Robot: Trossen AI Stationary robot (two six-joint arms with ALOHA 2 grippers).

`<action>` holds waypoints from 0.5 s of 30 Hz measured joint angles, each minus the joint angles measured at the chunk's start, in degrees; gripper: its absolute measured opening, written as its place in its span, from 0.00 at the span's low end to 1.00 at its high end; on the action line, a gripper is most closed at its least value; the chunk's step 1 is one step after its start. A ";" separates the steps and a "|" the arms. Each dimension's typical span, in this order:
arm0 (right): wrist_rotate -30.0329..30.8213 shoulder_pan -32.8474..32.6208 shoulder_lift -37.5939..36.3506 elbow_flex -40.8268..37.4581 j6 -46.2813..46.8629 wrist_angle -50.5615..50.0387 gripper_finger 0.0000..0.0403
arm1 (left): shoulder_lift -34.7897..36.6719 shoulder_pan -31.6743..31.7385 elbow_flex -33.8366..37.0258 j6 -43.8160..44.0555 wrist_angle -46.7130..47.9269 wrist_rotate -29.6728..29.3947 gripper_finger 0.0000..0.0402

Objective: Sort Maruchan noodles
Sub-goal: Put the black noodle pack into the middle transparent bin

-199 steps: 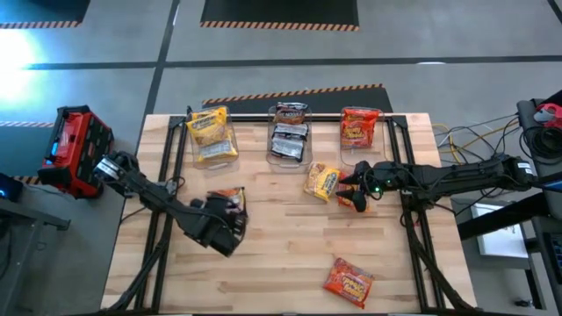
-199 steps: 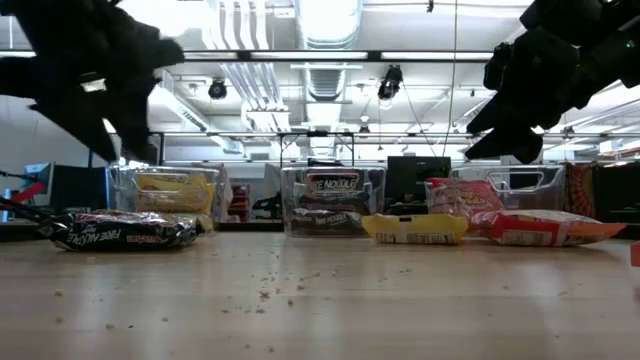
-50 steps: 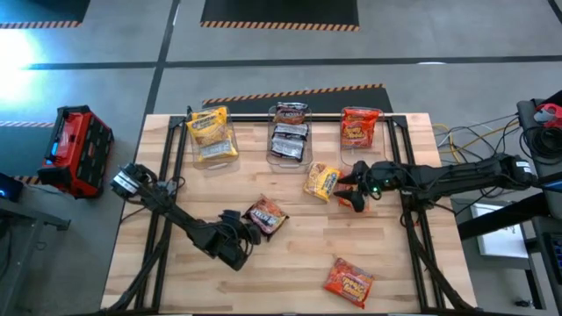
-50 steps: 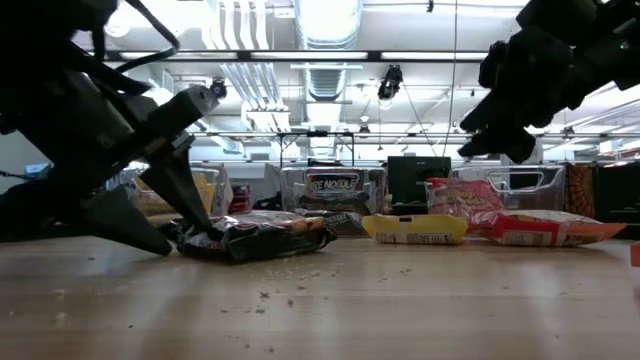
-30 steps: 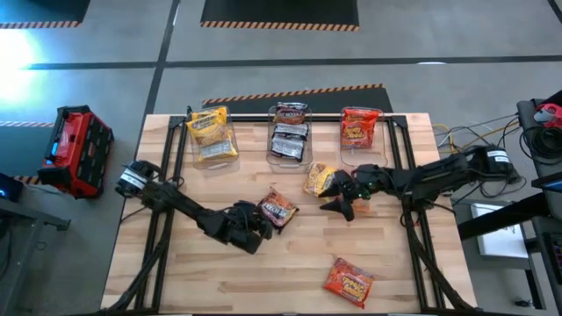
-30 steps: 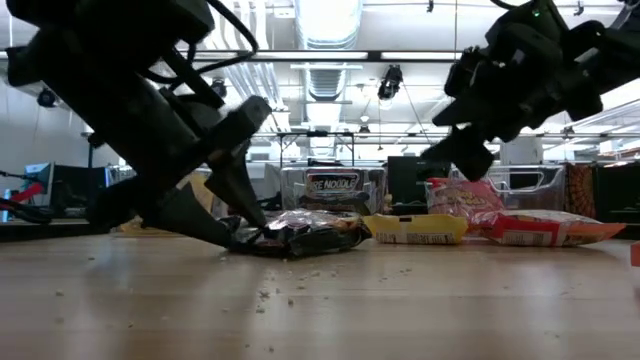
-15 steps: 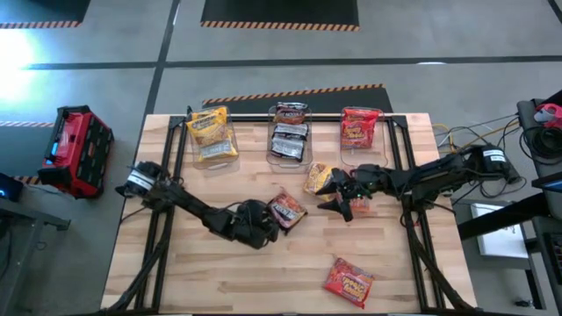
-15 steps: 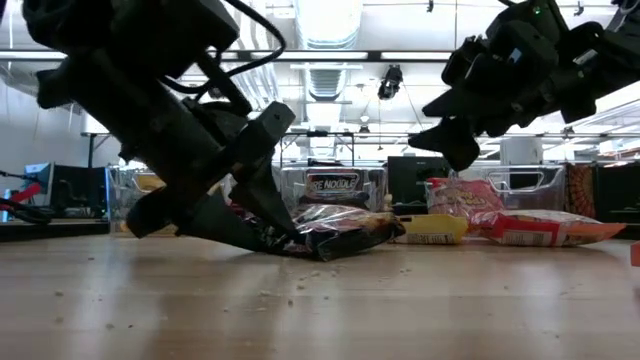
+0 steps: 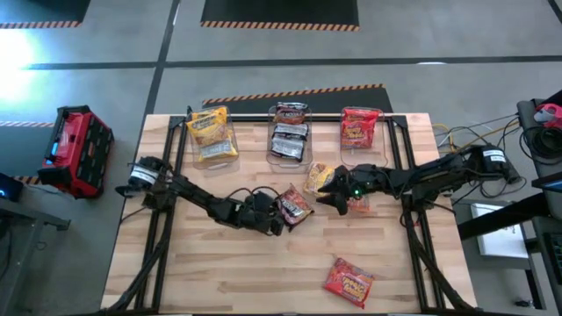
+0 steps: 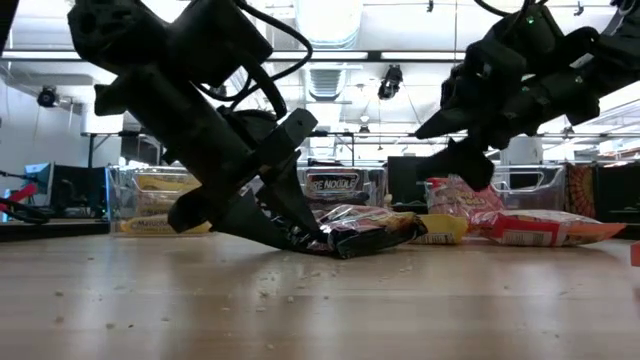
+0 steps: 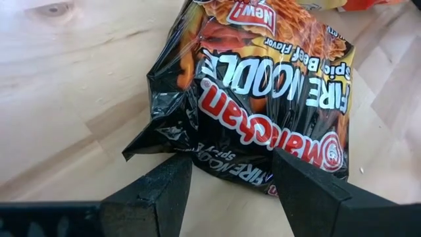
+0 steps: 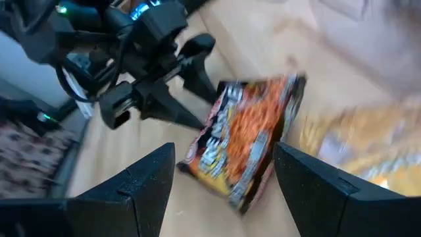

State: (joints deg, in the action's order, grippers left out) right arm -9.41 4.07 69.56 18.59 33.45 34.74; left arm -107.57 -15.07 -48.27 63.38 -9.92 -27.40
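Black Fire Noodle packet (image 11: 263,105) mid-frame between wide-spread left gripper (image 11: 230,191) fingers; right gripper (image 12: 223,178) wide, beside.

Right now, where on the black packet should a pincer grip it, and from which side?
Probably the crimped end seam nearest the left pincer, approached low along the table. The black packet lies flat, so its thin edge fits between open fingers; the bulging middle would likely slip or crush. That pincer already straddles this edge.

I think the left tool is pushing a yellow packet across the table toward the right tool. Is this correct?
Not quite. The packet at the left tool is black, a Fire Noodle one, as the left wrist view shows. The right tool does wait open beyond it.
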 joint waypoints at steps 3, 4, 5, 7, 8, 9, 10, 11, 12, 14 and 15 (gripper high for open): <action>-2.56 -0.06 0.00 -0.01 7.08 -2.08 0.61 | 0.00 0.38 0.00 -1.20 -0.12 0.56 0.48; -3.05 -0.14 0.00 -0.02 9.15 -2.31 0.61 | 0.01 0.51 0.00 -1.41 -0.16 0.91 0.48; -3.06 -0.31 0.00 -0.02 11.56 -2.31 0.61 | 0.02 0.61 0.00 -1.42 -0.19 1.12 0.48; -3.10 -0.46 0.00 -0.02 15.33 -2.48 0.61 | 0.02 0.61 0.00 -1.64 -0.19 1.21 0.48; -3.13 -0.45 0.00 -0.02 17.03 -2.79 0.61 | 0.02 0.61 0.00 -1.80 -0.17 1.23 0.48; -3.14 -0.43 0.00 -0.02 18.52 -3.18 0.61 | 0.02 0.61 0.02 -1.88 -0.17 1.27 0.48; -3.16 -0.43 0.00 -0.02 19.90 -3.60 0.61 | 0.02 0.61 0.02 -2.07 -0.17 1.31 0.48; -3.19 -0.43 0.00 -0.02 21.21 -4.08 0.61 | 0.02 0.61 0.02 -2.31 -0.17 1.33 0.48; -3.45 -0.43 0.00 -0.02 22.37 -4.60 0.61 | 0.02 0.61 0.02 -2.56 -0.16 1.35 0.48; -4.81 -0.45 0.00 -0.04 23.82 -4.89 0.61 | 0.02 0.64 0.03 -2.82 -0.15 1.56 0.48; -5.23 -0.55 0.00 -0.04 24.46 -4.79 0.61 | 0.02 0.73 0.04 -2.89 -0.14 1.93 0.48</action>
State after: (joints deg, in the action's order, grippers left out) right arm -14.65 3.52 69.56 18.55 57.91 29.95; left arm -107.55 -14.34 -48.23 60.48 -10.06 -25.48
